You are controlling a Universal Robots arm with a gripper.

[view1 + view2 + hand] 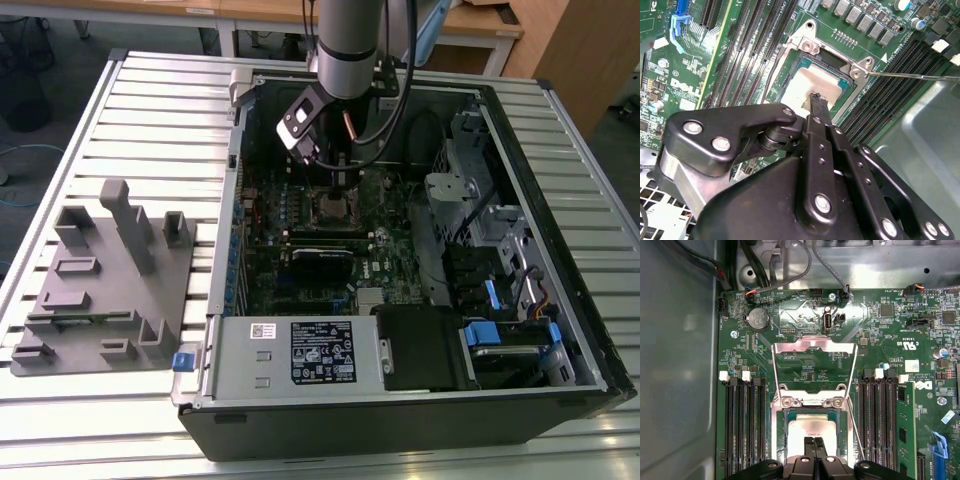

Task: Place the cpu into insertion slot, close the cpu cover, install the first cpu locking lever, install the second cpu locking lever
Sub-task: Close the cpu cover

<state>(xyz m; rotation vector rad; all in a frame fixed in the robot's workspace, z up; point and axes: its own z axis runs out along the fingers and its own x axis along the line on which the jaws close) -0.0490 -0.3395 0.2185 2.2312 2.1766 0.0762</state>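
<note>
From my wrist feeds, the gripper [815,440] has its two fingers [810,452] pressed together, nothing clamped between them that I can make out. Their tip sits right on the cpu [805,427], so the chip lies straight below the tool rather than off to a side. The cpu rests face up and flat inside the insertion slot [781,437]. It is near square, with no real long axis, its edges running parallel to the memory slots [742,430] on both flanks. Just past the slot, away from the fingers, the cpu cover [812,345] lies swung open on its hinge, bare board showing through its window. A thin locking lever [856,427] stands free beside the slot. Farthest out, on the exterior view, I see the arm reaching down into the open computer case [300,435]
</note>
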